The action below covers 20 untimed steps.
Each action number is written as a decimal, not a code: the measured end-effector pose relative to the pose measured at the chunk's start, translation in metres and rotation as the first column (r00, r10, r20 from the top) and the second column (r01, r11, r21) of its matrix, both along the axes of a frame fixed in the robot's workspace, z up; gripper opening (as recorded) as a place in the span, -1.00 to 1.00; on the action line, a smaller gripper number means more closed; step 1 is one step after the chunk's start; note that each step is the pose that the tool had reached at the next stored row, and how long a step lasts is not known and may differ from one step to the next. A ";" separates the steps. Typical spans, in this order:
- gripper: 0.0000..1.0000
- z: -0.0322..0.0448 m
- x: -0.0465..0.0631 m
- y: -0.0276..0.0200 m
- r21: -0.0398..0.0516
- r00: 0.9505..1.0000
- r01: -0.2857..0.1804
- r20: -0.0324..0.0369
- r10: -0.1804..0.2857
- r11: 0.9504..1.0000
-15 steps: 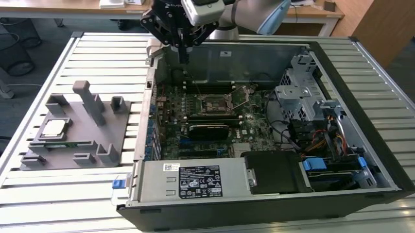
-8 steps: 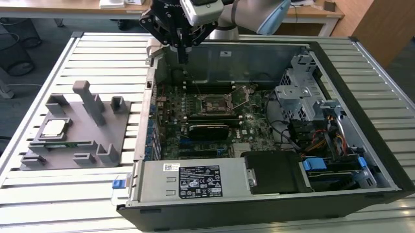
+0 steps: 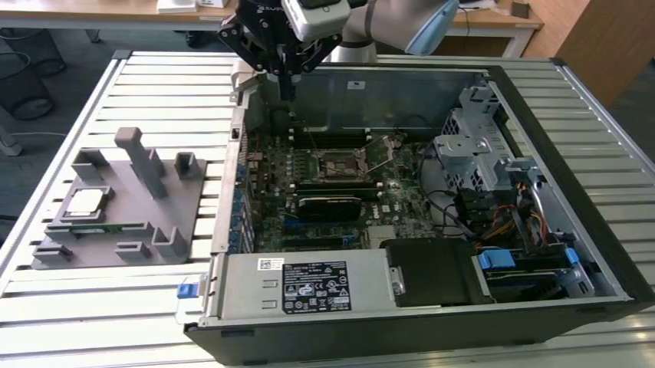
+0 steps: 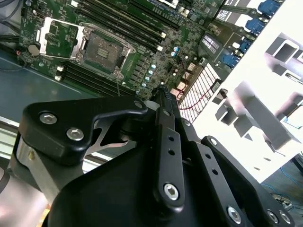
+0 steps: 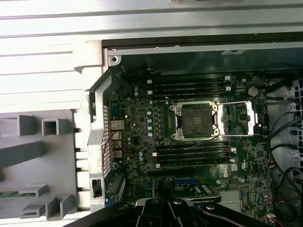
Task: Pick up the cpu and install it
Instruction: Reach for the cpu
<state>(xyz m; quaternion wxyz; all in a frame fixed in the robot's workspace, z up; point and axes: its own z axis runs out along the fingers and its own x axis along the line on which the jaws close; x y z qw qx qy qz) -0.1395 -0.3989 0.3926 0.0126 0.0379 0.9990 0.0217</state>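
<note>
Hovering above one case (image 3: 430, 337), one tool (image 3: 288, 93), pressed together, empty; one cpu (image 3: 84, 202) on one tray (image 3: 195, 207).

Power supply sticker (image 3: 315, 285): white and black panel with rows of fine print and symbols, none of it legible.
Small sticker (image 3: 269, 264) just beside it: white with a blue mark, wording unreadable.
Case wall sticker (image 3: 355, 84): small white patch, print too small to tell.
Motherboard (image 5: 137, 137): pale printed markings in the first wrist view, none readable.
</note>
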 end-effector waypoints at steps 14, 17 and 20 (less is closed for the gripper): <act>-0.79 -0.0002 -0.004 0.0000 0.000 1.000 0.000 0.000 0.000 1.000; -0.79 -0.0003 -0.005 0.0000 0.000 1.000 0.000 0.000 0.000 1.000; -0.79 -0.0003 -0.006 0.0000 0.000 1.000 0.000 0.000 0.000 1.000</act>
